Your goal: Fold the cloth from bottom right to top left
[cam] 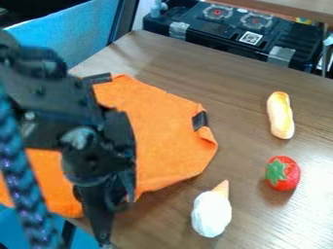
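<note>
Where the blue-and-black braided cable (pixel 25 182) runs down the far left, it passes in front of the orange cloth (pixel 166 141), which lies spread on the wooden table (pixel 250 168) from the left edge to about the middle. The black arm (pixel 52 102) covers part of it, and the gripper (pixel 113 222) hangs at its near edge; whether it is open or closed I cannot tell. The fold seems barely begun, if at all, and the step in hand looks to be taking hold of the bottom right part. To do that well, I would open the gripper wide, move right along the near edge, go down until the tips just meet the wood, and close on a small pinch of one layer. Then lift low and draw toward the top left, letting the fabric roll over itself; a high pull would likely drag the whole cloth. The right corner, curled beside the black tape patch (pixel 200 120), may bunch, so it is better laid flat or caught in the pinch. Further right, the toy ice cream cone (pixel 211 213) stands near that edge and could be knocked; the toy strawberry (pixel 283 173) and bread roll (pixel 280 115) are well apart from the cloth.
</note>
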Tool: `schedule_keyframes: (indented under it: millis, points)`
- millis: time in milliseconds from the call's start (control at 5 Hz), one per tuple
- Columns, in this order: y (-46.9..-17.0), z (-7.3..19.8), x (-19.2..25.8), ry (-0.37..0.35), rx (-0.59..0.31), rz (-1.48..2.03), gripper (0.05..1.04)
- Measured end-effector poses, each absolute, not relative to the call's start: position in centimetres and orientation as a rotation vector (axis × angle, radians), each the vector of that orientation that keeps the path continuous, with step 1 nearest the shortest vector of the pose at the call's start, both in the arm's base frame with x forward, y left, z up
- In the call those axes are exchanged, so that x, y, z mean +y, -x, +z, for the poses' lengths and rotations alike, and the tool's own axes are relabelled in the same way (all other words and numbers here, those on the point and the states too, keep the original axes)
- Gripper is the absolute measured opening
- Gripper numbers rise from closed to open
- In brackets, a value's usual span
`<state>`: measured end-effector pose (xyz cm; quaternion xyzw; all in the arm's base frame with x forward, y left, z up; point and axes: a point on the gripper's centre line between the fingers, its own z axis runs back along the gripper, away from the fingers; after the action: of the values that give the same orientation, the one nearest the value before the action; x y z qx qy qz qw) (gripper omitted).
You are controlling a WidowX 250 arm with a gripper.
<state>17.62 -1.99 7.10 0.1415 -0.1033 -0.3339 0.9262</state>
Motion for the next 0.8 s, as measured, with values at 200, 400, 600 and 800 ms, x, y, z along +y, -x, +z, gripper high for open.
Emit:
schedule_keyframes:
  millis: [200, 400, 600, 800]
  points:
    - [-19.7, 7.2, -0.1, -0.301, -0.165, -0.624, 0.068]
    - [-22.4, 7.1, 2.7, -0.305, -0.105, -0.574, 0.068]
    - [-24.5, 7.1, 5.3, -0.309, 0.017, -0.546, 0.068]
    - [-25.9, 7.2, 7.7, -0.303, 0.098, -0.491, 0.068]
